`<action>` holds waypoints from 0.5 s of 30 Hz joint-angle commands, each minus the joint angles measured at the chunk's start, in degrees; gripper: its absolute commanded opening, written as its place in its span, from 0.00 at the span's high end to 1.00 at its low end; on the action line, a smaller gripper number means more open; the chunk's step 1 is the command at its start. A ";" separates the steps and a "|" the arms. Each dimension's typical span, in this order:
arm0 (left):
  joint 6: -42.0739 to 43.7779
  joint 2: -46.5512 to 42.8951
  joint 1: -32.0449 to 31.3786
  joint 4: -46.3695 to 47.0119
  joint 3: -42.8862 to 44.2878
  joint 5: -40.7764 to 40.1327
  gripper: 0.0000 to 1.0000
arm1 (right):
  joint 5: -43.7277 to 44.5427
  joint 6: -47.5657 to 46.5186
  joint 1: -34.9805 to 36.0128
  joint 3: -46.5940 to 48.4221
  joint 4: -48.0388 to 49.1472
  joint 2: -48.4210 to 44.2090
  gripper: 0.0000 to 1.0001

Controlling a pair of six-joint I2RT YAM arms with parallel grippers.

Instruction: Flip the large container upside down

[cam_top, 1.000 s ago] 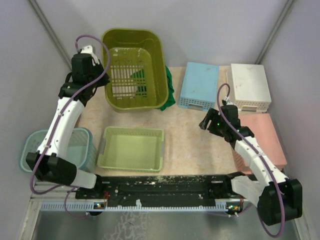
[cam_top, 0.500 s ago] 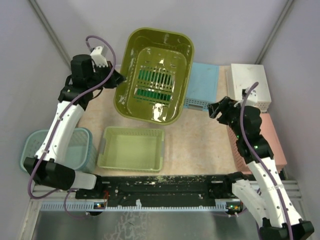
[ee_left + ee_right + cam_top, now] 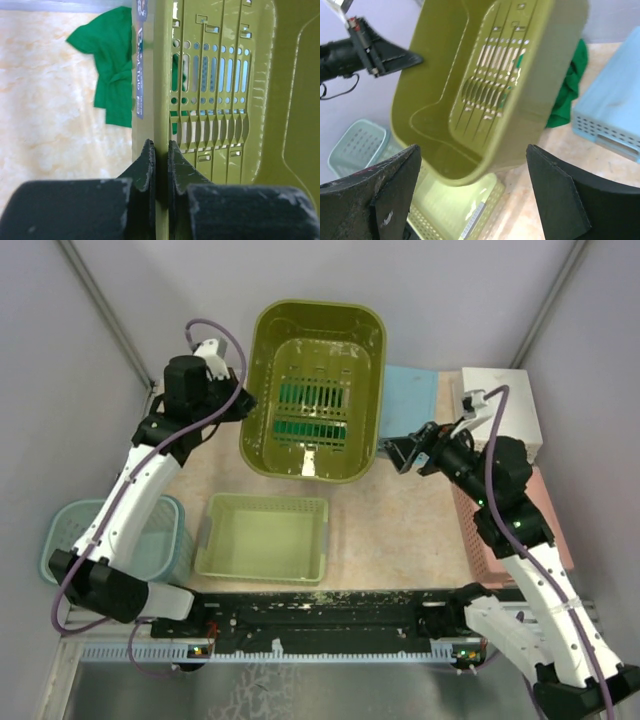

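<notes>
The large olive-green slotted container [image 3: 315, 390] is lifted off the table, its open mouth facing up toward the overhead camera. My left gripper [image 3: 243, 402] is shut on its left rim; in the left wrist view the jaws [image 3: 160, 150] pinch the thin olive wall [image 3: 155, 75]. My right gripper [image 3: 400, 453] is open and empty just right of the container's lower right corner. In the right wrist view the container [image 3: 485, 85] hangs tilted ahead of the wide-open jaws.
A green cloth [image 3: 116, 75] lies on the table under the container. A light green tray [image 3: 264, 537] sits front centre, a teal basket [image 3: 160, 530] front left. Upturned blue [image 3: 407, 405], white [image 3: 508, 410] and pink [image 3: 545, 510] containers stand at the right.
The left arm carried the olive container right, over the cloth. The right arm raised and reached left toward the container's right side.
</notes>
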 commanded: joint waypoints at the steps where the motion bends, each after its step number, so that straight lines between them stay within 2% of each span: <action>1: -2.89 -2.02 -2.48 1.27 1.84 -21.77 1.00 | 1.78 -5.24 6.72 4.24 -1.22 3.20 0.14; 6: -0.77 -0.82 -2.24 -4.08 5.91 -34.68 1.00 | 6.33 -7.86 10.54 5.97 -5.89 6.35 0.13; 10: 7.30 3.33 -1.01 -8.94 12.08 -45.60 1.00 | 9.79 -7.86 10.55 4.34 -5.49 5.49 0.12; 15: 20.42 7.03 -0.59 -5.34 14.79 -56.60 1.00 | 12.89 -7.35 10.55 3.07 -5.88 5.14 0.10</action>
